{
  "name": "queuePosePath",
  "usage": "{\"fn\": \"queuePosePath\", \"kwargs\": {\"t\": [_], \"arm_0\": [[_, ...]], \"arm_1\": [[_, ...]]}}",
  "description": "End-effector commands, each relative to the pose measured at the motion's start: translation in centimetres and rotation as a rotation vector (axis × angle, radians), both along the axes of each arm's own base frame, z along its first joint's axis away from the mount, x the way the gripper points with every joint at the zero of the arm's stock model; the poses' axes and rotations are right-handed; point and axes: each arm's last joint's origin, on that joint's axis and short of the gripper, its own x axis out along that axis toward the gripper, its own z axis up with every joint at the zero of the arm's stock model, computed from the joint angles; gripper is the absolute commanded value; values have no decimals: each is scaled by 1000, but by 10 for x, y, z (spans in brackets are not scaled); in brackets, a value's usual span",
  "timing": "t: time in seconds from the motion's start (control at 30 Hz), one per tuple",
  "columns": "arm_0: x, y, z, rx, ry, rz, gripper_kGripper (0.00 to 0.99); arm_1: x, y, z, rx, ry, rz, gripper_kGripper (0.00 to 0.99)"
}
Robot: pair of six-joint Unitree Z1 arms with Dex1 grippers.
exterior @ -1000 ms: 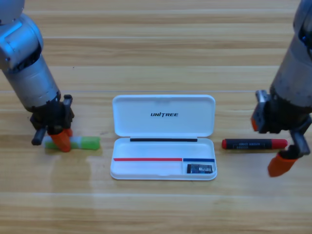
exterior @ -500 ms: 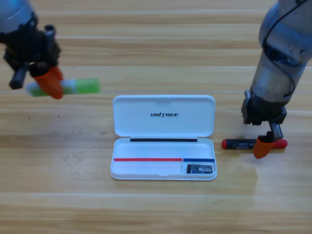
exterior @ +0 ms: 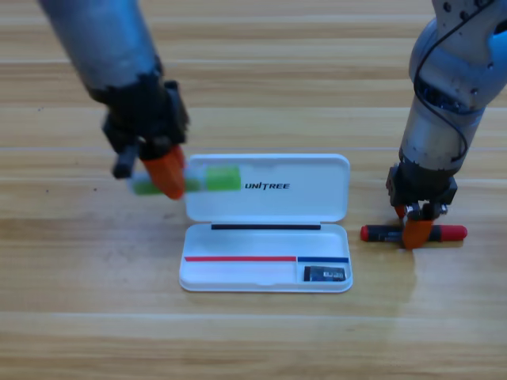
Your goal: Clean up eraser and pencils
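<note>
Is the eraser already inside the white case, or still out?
Inside: the eraser lies in the lower right compartment of the open case.

Long tray compartment of the open case [exterior: 238, 271] unobstructed from above, eraser [exterior: 325, 275] filling the small right compartment

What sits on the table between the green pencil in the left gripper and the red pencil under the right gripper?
In the high view, the open white case lies between the green pencil and red pencil, with the eraser inside.
</note>
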Motion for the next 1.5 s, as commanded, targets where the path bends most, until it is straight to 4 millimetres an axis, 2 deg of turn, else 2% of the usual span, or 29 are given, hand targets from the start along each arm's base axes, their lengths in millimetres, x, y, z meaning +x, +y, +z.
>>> {"fn": "queuePosePath", "kwargs": {"t": [0.03,0.23,0.4,0.57,0.73,0.87,1.5], "arm_0": [[1,-37,-46,53,115,-46,0],[6,-47,-68,59,183,-60,0],[10,-52,-82,64,220,-63,0],[14,-57,-93,65,246,-65,0],[18,-62,-105,69,265,-66,0],[22,-66,-112,71,270,-65,0],[27,-70,-123,72,272,-67,0]], "arm_1": [[10,-6,-43,-31,103,-21,0],[6,-9,-35,-27,98,-22,0],[-4,-17,4,8,37,-54,0],[-31,-25,55,60,-30,-53,0],[-56,-28,86,93,-50,-27,0],[-65,-27,91,104,-52,-14,0],[-65,-18,84,109,-22,-7,0]]}}
